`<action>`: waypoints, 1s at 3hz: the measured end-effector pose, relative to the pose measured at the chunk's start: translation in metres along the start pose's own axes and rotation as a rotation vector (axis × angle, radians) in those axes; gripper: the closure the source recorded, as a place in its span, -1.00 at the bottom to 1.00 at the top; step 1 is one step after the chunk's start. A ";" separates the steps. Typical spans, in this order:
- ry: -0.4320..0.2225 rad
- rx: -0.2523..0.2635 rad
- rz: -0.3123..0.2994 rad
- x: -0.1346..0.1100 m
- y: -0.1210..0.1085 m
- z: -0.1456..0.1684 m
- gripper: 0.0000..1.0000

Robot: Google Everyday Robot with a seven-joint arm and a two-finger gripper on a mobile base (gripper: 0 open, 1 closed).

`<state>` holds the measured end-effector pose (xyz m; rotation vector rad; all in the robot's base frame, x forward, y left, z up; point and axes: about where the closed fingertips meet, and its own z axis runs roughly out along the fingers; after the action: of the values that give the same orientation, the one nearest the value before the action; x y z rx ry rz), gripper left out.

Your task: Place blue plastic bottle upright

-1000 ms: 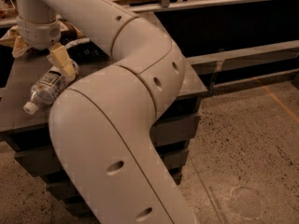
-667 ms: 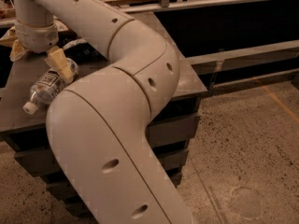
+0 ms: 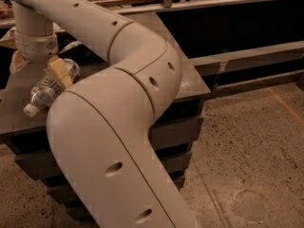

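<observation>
The blue plastic bottle lies on its side on the dark table, near the table's front left. Its white cap points toward the front left edge. My gripper hangs from the pale wrist and sits right on top of the bottle's middle, covering part of the label. My bulky cream arm fills the centre of the view and hides much of the table.
A tan bag lies at the table's far left, behind the wrist. Another packet peeks out behind the bottle. Grey rails and a dark shelf run along the back. Speckled floor spreads to the right.
The gripper has come down a little onto the bottle, and the elbow has shifted slightly. The bottle still lies in the same spot.
</observation>
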<state>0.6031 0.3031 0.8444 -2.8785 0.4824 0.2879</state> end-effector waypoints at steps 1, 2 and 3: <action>-0.019 -0.021 0.014 -0.008 0.008 0.006 -1.00; -0.031 -0.036 0.023 -0.014 0.015 0.010 -0.62; -0.043 -0.048 0.027 -0.016 0.017 0.013 -0.16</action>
<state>0.5803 0.2951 0.8329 -2.9074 0.5139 0.3696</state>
